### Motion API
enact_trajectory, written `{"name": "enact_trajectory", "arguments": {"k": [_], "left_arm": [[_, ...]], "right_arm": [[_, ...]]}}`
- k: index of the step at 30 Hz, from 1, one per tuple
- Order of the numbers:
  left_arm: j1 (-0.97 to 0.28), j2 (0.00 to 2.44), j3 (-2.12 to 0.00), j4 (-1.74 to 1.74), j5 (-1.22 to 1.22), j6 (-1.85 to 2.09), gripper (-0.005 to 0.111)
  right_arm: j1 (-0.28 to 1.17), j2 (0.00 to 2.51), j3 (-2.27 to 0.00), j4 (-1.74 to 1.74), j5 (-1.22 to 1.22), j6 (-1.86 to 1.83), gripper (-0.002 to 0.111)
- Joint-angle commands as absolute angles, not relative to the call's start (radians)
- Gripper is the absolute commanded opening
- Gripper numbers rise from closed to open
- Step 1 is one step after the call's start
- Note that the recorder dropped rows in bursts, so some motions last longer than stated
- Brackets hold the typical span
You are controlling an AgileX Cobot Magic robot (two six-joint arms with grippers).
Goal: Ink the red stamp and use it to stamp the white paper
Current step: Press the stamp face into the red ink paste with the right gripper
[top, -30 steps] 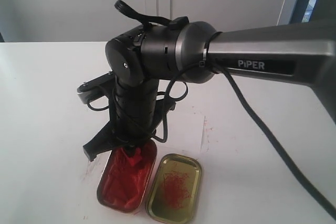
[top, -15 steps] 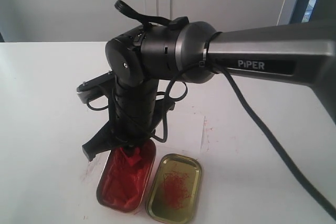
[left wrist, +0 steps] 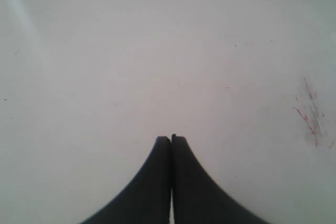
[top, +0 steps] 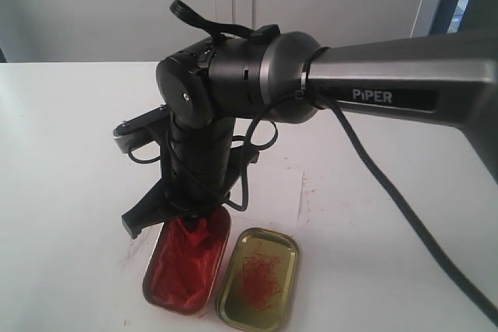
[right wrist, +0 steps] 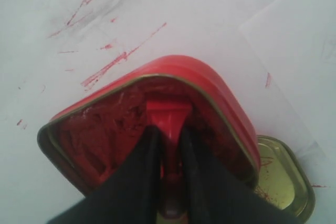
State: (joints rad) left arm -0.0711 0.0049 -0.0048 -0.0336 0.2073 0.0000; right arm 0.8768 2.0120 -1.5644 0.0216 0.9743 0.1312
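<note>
Stamp [right wrist: 168, 115]: red. Tin [right wrist: 210, 85]: red outside, dark red ink inside, brass-coloured rim. Lid [top: 258, 279]: gold, scribbled with red smears. Paper [right wrist: 294, 45]: white, few red marks. Table [top: 62, 153]: white, red streaks. Arm [top: 373, 75]: black and grey, white lettering.

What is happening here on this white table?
The right gripper holds the small red plastic stamp by its handle, base down in the red ink of the open oval tin. The gold metal lid lies beside it. The thin white paper sheet lies close by. The left gripper is shut and empty over bare table.
</note>
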Motion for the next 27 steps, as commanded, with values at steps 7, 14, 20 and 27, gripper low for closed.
{"name": "enact_trajectory", "arguments": {"k": [7, 14, 20, 27], "left_arm": [[-0.071, 0.000, 0.000, -0.033, 0.202, 0.000, 0.000], [-0.071, 0.000, 0.000, -0.033, 0.202, 0.000, 0.000], [-0.071, 0.000, 0.000, -0.033, 0.202, 0.000, 0.000], [-0.071, 0.000, 0.000, -0.033, 0.202, 0.000, 0.000]], "right_arm": [[0.877, 1.986, -1.574, 0.019, 0.980, 0.128, 0.000], [0.877, 1.986, -1.574, 0.019, 0.984, 0.128, 0.000], [0.877, 1.986, -1.574, 0.019, 1.003, 0.126, 0.000], [0.877, 1.986, -1.574, 0.019, 1.006, 0.117, 0.000]]}}
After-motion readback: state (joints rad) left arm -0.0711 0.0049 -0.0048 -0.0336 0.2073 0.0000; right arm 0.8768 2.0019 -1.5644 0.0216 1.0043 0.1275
